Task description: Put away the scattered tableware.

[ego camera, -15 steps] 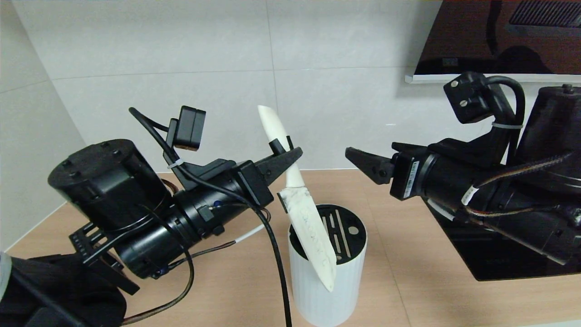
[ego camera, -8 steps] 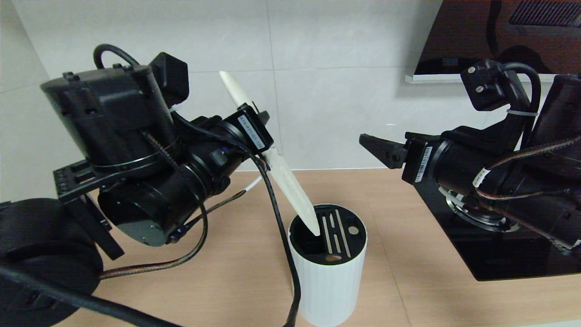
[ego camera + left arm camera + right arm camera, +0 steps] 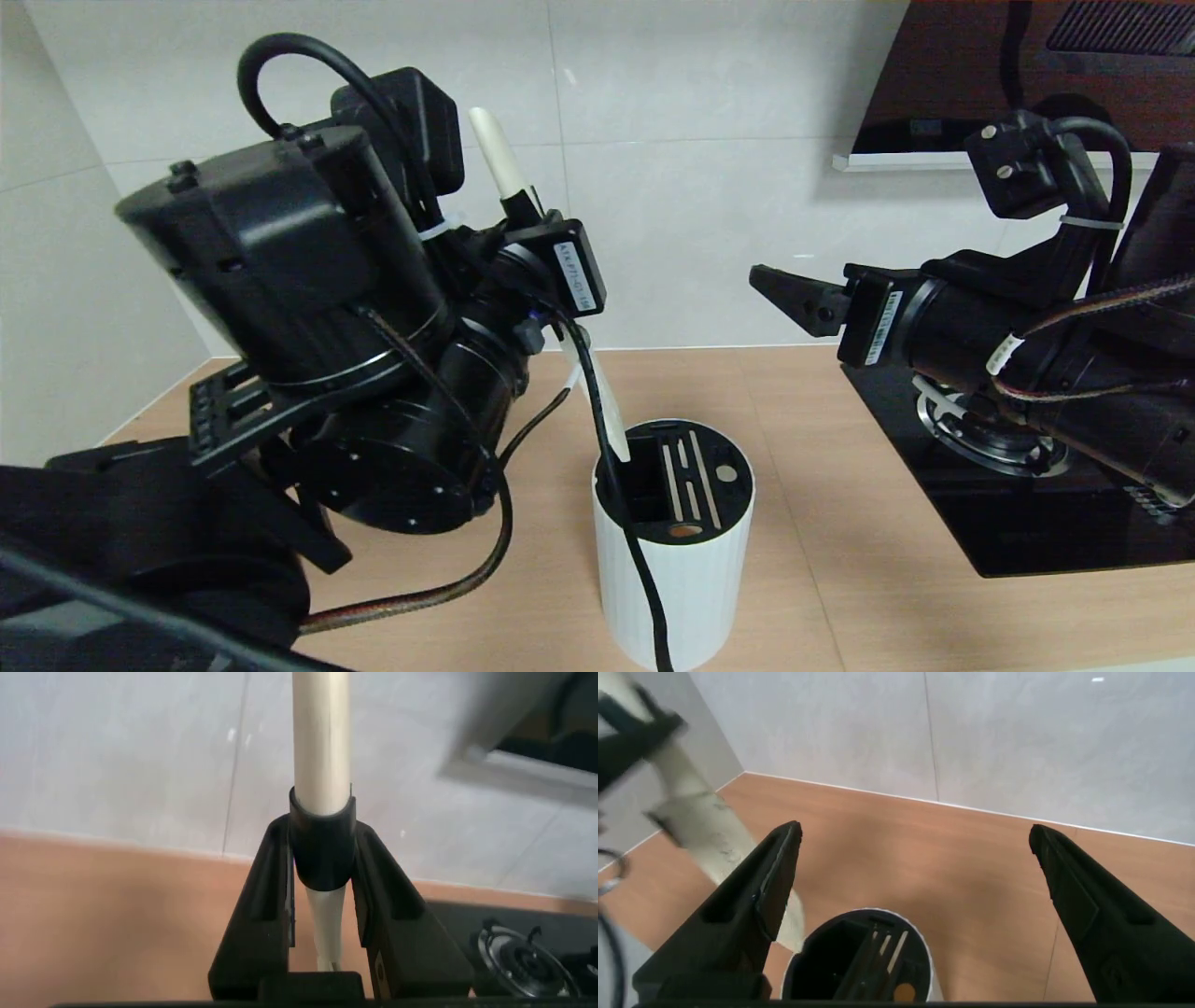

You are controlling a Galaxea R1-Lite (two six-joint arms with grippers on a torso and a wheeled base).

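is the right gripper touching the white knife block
Apart. In the head view the right gripper hangs in the air above and to the right of the white knife block, with wall and counter showing between them.

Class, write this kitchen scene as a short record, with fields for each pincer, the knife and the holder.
Left pincer: shut on the knife, at its handle
Knife: steeply tilted, blade down, tip at the top of the holder
Holder: white, round, slotted top, upright on the wooden counter
Right pincer: open, empty, raised to the holder's right
Cooktop: black, set into the counter under the right arm
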